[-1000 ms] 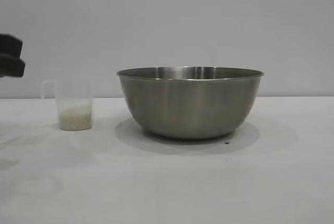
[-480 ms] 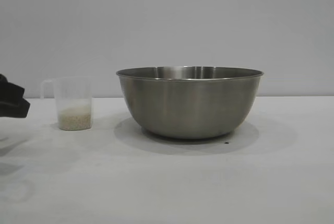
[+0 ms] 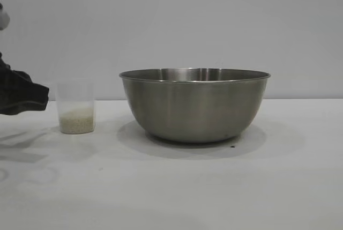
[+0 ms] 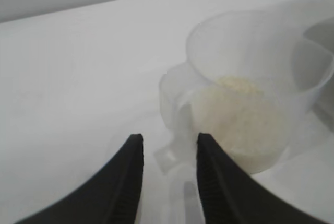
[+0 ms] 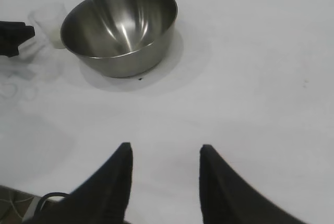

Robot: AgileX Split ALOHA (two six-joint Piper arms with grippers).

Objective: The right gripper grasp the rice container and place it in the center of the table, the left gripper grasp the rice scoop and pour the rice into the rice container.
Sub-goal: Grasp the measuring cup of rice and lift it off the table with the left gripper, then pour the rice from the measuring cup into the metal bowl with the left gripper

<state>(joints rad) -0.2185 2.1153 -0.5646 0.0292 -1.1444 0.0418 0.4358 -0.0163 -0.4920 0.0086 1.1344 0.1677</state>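
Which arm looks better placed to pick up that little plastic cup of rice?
Left. Its end effector is open right beside the rice scoop, fingers at its handle. The right end effector hangs far off, past the rice container.

Bowl (image 3: 195, 104): brushed stainless steel, satin sheen outside w/ soft horizontal grain; inside glossier, bright streaky reflections in right wrist view (image 5: 121, 25).

Scoop (image 3: 76, 106): thin translucent plastic, frosted, cloudy, smooth walls; handle (image 4: 175, 161) same plastic.

Rice (image 3: 77, 120): matt off-white grains, fine granular texture, pale beige layer seen thru scoop wall.

Table (image 3: 177, 187): plain white, matt, smooth w/ faint creases.

Left gripper (image 4: 167, 182) fingers (image 4: 128, 182): black, matt-to-satin, look like plastic or rubber. Right gripper (image 5: 163, 182) fingers: same black finish.
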